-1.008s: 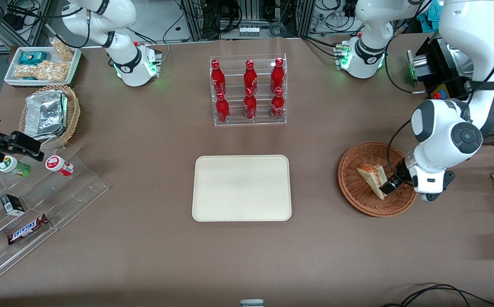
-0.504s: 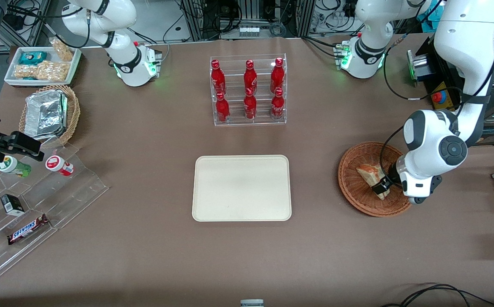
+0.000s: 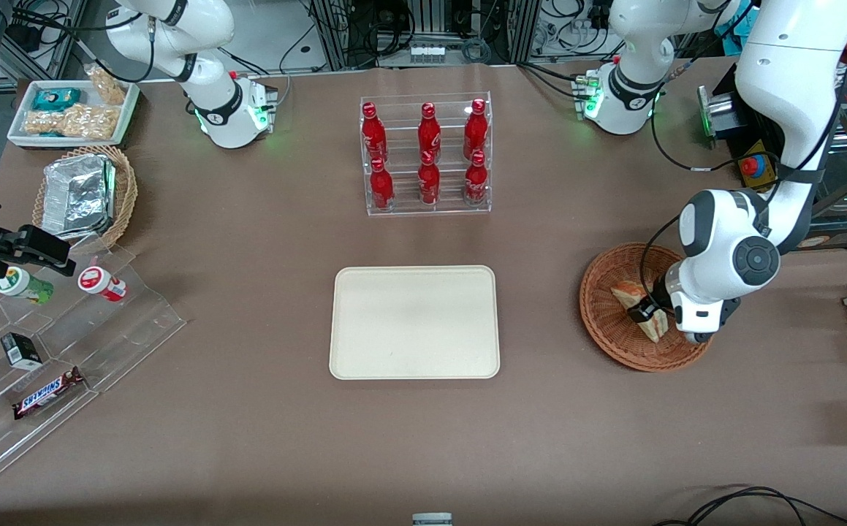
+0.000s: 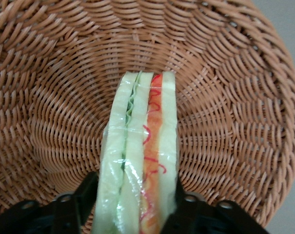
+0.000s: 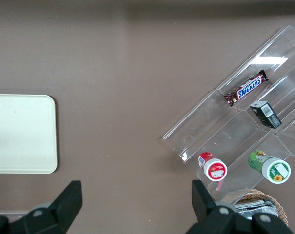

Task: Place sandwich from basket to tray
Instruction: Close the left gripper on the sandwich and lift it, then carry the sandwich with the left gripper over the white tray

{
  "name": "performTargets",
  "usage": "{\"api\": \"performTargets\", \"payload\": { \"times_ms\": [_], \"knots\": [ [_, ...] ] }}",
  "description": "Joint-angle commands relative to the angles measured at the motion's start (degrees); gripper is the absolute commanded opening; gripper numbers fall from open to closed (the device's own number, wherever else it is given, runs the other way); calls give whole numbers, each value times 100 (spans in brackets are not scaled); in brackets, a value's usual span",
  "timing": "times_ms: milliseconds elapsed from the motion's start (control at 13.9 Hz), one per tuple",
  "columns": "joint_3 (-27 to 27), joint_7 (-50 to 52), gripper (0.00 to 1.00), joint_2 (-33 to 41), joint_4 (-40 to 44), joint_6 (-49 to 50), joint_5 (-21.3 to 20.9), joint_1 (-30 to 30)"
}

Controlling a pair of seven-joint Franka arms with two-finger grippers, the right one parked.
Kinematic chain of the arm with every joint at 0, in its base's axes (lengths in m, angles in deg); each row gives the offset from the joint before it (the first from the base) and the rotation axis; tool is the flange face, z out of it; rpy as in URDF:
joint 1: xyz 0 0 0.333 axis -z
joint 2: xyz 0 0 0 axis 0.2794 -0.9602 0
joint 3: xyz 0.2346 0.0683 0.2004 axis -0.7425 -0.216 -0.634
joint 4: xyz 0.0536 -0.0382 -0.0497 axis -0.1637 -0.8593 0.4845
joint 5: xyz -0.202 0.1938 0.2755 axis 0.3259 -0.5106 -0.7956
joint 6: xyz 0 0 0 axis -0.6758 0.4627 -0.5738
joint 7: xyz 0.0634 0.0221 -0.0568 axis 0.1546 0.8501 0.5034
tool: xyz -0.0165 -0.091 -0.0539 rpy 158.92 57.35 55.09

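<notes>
Two black fingers of your left gripper [image 4: 132, 207] flank the sandwich.
Your gripper looks clamped on the pale triangular sandwich wedge [image 4: 140, 156] inside the round reddish-brown wicker basket [image 3: 602, 314]; the flat cream rectangular tray [image 3: 414, 321] lies well apart, toward the parked arm's end.

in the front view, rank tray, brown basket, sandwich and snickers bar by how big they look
1. tray
2. basket
3 and 4. sandwich and Snickers bar look alike; the gripper, down over the sandwich in the basket, hides part of it.
</notes>
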Motion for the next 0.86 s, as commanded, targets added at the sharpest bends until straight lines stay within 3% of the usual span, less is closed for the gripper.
{"api": "performTargets", "payload": {
  "times_ms": [0,288,504,792],
  "knots": [
    [-13,139,11,176,-43,113,-23,43],
    [30,-37,5,273,745,1086,-102,341],
    [40,-19,7,291,1660,2178,-164,1226],
    [40,7,9,-208,2153,2171,-953,2825]
  ]
}}
